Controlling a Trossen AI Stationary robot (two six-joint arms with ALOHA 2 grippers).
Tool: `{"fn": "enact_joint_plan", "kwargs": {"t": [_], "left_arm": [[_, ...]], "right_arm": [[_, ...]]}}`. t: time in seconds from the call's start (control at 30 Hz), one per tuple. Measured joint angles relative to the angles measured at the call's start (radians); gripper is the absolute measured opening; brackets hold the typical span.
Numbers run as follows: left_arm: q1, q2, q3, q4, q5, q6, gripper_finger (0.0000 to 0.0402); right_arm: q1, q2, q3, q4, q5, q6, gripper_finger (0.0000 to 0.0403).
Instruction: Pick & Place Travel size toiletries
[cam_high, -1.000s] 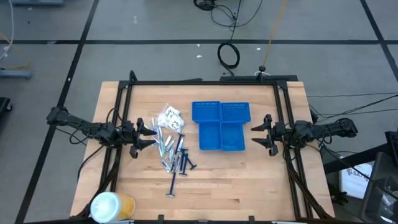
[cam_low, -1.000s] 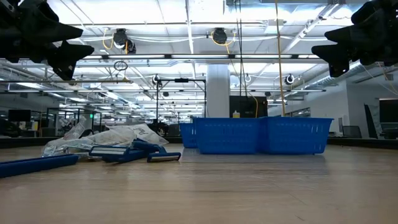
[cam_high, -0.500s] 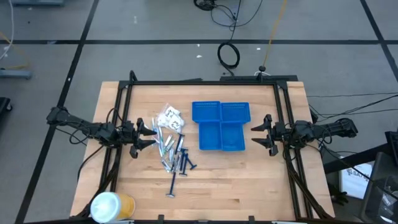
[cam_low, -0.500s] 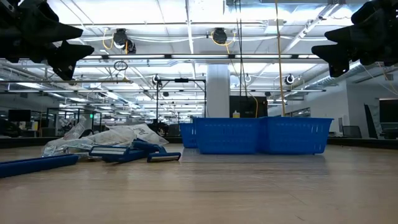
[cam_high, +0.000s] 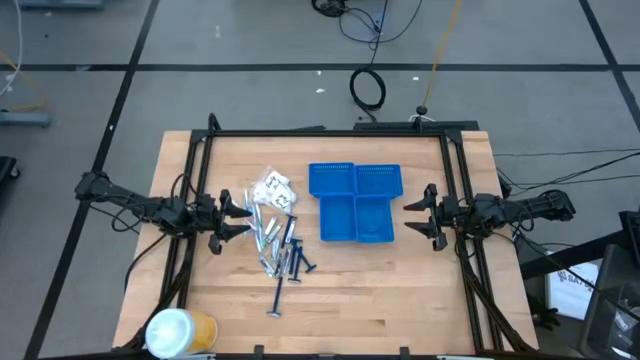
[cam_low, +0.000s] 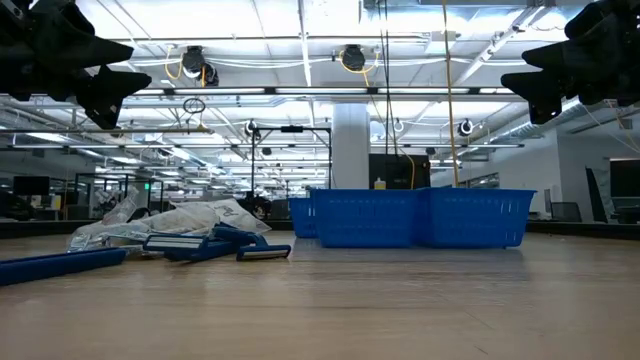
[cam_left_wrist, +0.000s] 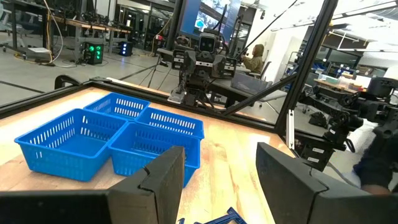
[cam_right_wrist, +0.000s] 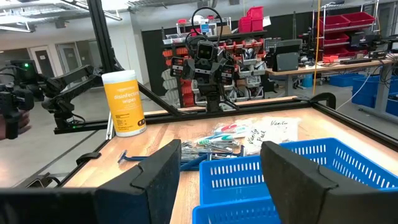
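The toiletries lie in a loose pile left of the table's middle: a crinkly clear-white packet at the far end, silver tubes and dark blue razors nearer, resting flat on the wood. The low view shows the pile; the right wrist view shows it beyond the tray. My left gripper hovers open just left of the pile, above the table. My right gripper hovers open right of the blue compartment tray.
The blue tray sits at the table's middle, four compartments. A white-and-yellow wipes canister stands at the near left corner. A black frame rims the table. A person is in the room beyond. Bare wood lies near the near edge.
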Motion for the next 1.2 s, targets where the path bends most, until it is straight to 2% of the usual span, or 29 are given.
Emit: {"fn": "enact_joint_plan", "kwargs": {"t": [0.07,0.23,0.43,0.67,0.73,0.8,0.87,0.93,1.0,1.2], "left_arm": [[0.0,0.0,0.0,0.0,0.0,0.003,0.0196],[0.002,0.0,0.0,0.071,-0.048,0.19,0.0196],[0.002,0.0,0.0,0.214,-0.052,0.372,0.0196],[0.003,0.0,0.0,0.235,-0.053,0.418,0.0196],[0.002,0.0,0.0,0.241,-0.094,0.413,0.0195],[0.003,0.0,0.0,0.255,-0.253,0.318,0.0195],[0.003,0.005,0.005,0.233,-0.483,0.2,0.0195],[0.006,0.015,0.02,0.17,-0.659,0.133,0.0195],[0.016,0.034,0.047,0.081,-0.71,0.076,0.0195],[0.11,0.178,0.164,-0.24,-0.665,-0.285,0.0195]], "right_arm": [[0.0,0.0,0.0,0.0,0.0,0.0,0.0208],[0.0,0.0,0.0,0.0,0.0,0.0,0.0208],[0.0,0.0,0.0,0.0,0.0,0.0,0.0208],[0.0,0.0,0.0,0.0,0.0,0.0,0.0208],[0.0,0.0,0.0,0.0,0.0,0.0,0.0208],[0.0,0.0,0.0,0.0,0.0,0.0,0.0208],[0.0,0.0,0.0,0.0,0.0,0.0,0.0208],[0.0,0.0,0.0,0.0,0.0,0.0,0.0208],[0.0,0.0,0.0,0.0,0.0,0.0,0.0208],[0.0,0.0,0.0,0.0,0.0,0.0,0.0208]]}}
